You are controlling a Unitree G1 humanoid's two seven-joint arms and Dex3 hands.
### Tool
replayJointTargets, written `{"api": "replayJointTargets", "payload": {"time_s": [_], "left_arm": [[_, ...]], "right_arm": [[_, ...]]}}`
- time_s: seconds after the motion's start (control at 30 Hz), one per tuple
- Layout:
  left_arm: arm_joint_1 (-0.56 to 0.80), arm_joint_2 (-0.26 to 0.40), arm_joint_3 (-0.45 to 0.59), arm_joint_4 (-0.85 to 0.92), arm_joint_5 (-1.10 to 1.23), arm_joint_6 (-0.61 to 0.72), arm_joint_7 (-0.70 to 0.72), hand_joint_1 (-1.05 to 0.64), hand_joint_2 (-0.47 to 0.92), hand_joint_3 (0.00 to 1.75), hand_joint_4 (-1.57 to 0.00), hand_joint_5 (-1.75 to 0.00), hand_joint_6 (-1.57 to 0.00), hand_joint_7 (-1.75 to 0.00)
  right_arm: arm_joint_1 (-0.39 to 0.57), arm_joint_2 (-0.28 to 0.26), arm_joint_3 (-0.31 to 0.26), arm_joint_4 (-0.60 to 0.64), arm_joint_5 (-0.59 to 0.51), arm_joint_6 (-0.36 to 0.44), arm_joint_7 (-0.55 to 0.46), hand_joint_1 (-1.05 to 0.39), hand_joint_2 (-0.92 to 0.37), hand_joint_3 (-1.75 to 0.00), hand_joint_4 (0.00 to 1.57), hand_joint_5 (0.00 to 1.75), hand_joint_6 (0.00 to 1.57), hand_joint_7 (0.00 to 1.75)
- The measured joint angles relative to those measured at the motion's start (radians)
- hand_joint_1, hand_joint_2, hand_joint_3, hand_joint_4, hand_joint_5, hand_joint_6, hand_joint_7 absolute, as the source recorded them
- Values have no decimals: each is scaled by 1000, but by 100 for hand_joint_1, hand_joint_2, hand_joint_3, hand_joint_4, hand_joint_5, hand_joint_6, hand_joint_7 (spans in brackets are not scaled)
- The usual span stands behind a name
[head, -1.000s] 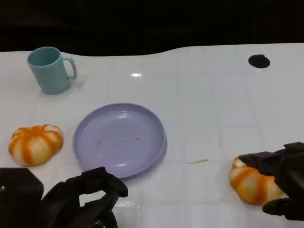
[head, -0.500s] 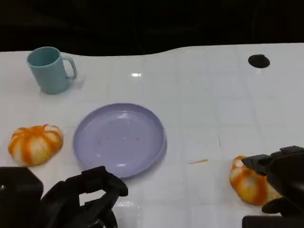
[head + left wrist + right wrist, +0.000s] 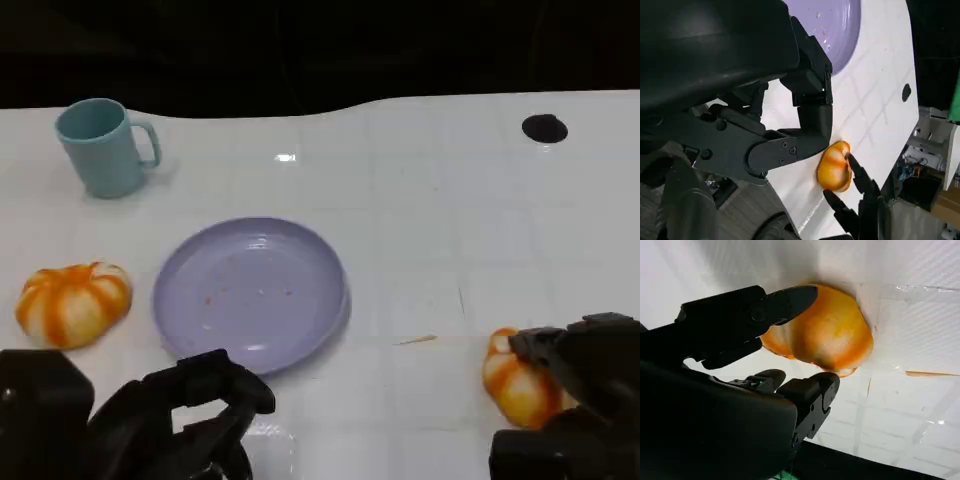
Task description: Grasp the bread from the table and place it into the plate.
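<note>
Two orange-striped bread buns lie on the white table. One bun (image 3: 73,303) sits left of the lilac plate (image 3: 250,295), just beyond my left hand. The other bun (image 3: 512,383) lies at the near right, and my right hand (image 3: 590,375) reaches over it. In the right wrist view that bun (image 3: 827,335) rests on the table, with one finger (image 3: 790,297) across one side and other fingers (image 3: 810,390) at the opposite edge, spread apart. The left wrist view shows the same bun (image 3: 834,162) between the right hand's fingers (image 3: 860,187). My left hand (image 3: 195,415) hovers loosely curled and holds nothing, just in front of the plate.
A teal mug (image 3: 100,147) stands at the far left. A black round spot (image 3: 545,127) marks the table at the far right. A small orange crumb (image 3: 418,340) lies between the plate and the right bun. The table's far edge borders darkness.
My right hand has drawn back toward the near edge and settled lower around the right bun, covering more of it. The left hand stays put.
</note>
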Motion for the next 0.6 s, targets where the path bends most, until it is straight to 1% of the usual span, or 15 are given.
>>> {"api": "replayJointTargets", "payload": {"time_s": [0.2, 0.33, 0.43, 0.53, 0.6], "left_arm": [[-1, 0, -3, -11, 0, 2, 5, -38, 88, 61, -71, -175, -64, -141], [0, 0, -6, -17, -1, 7, 6, -38, 87, 62, -71, -175, -63, -141], [-1, -1, -6, -22, -3, 17, 10, -38, 87, 62, -71, -175, -63, -142], [-1, -1, -6, -31, -3, 25, 13, -37, 87, 63, -70, -175, -63, -142], [-1, -1, -6, -32, -3, 28, 13, -37, 87, 64, -70, -175, -63, -142]], "right_arm": [[-74, 37, 25, 108, 26, 38, -19, -55, -92, -8, 24, 14, 39, 0], [-128, 55, 40, 176, 66, 65, -25, -55, -92, -10, 25, 14, 39, 0], [-159, 61, 44, 224, 93, 68, -42, -55, -92, -10, 27, 14, 41, 1], [-182, 62, 46, 262, 121, 67, -59, -53, -92, -10, 33, 16, 47, 4], [-192, 62, 47, 279, 137, 67, -67, -52, -92, -10, 41, 19, 57, 8]]}}
